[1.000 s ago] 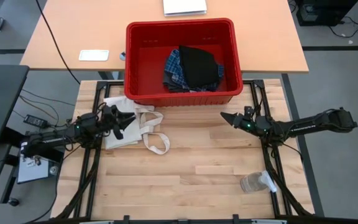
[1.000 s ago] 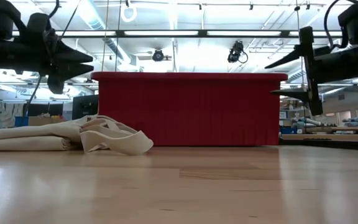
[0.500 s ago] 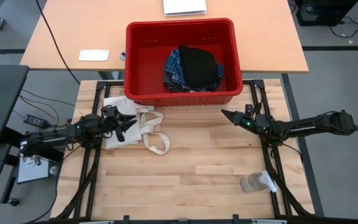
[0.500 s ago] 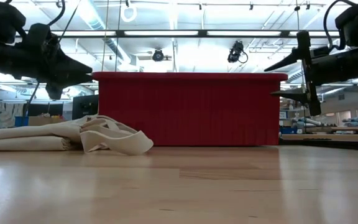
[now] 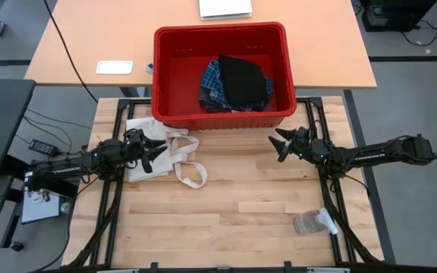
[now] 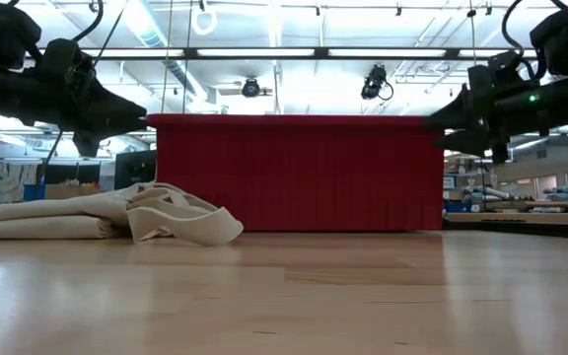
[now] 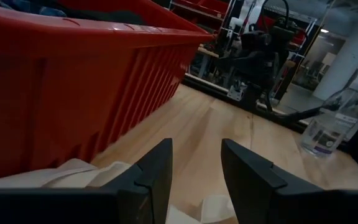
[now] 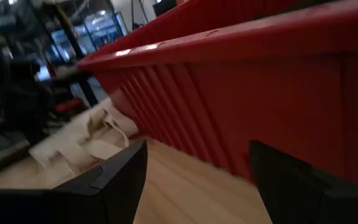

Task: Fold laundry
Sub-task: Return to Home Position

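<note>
Your left gripper (image 5: pixel 156 149) hangs with fingers spread and empty, just over the cream tote bag (image 5: pixel 182 158). Your right gripper (image 5: pixel 281 145), fingers wide apart, holds nothing either. Ahead of both, the plaid shirt (image 5: pixel 212 80) and black piece (image 5: pixel 243 79) lie together inside the red bin (image 5: pixel 170 76).

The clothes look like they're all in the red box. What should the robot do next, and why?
Probably draw both arms back to rest. The plaid shirt and black garment lie in the red bin, and the left gripper and right gripper hang open and empty in front of it.
</note>
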Robot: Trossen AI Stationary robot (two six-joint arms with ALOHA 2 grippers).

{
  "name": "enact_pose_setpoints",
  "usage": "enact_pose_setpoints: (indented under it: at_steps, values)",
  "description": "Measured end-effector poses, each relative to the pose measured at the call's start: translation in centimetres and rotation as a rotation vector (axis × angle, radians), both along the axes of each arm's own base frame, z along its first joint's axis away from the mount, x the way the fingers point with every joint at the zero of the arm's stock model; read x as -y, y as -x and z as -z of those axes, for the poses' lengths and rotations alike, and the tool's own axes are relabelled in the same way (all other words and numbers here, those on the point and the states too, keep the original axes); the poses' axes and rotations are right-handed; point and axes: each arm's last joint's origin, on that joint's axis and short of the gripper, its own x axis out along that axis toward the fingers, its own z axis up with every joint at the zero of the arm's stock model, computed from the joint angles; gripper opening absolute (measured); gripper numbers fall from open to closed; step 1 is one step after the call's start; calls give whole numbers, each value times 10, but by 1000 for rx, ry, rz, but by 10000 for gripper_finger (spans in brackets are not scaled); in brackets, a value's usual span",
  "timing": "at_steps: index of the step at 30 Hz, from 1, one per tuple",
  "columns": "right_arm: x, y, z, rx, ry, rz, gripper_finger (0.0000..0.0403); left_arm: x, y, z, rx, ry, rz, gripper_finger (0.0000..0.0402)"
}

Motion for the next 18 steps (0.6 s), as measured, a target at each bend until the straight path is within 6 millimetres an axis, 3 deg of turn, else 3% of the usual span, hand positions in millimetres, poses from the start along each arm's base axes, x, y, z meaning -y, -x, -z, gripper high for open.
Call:
enact_pose_setpoints:
  at_steps: [4, 18]
  values:
    - [0, 0, 0, -59, 77, -7, 285, 0, 0, 1, -6, 0, 1, 141]
    - [0, 0, 1, -69, 79, -10, 286, 0, -1, 0, -2, 10, 9, 141]
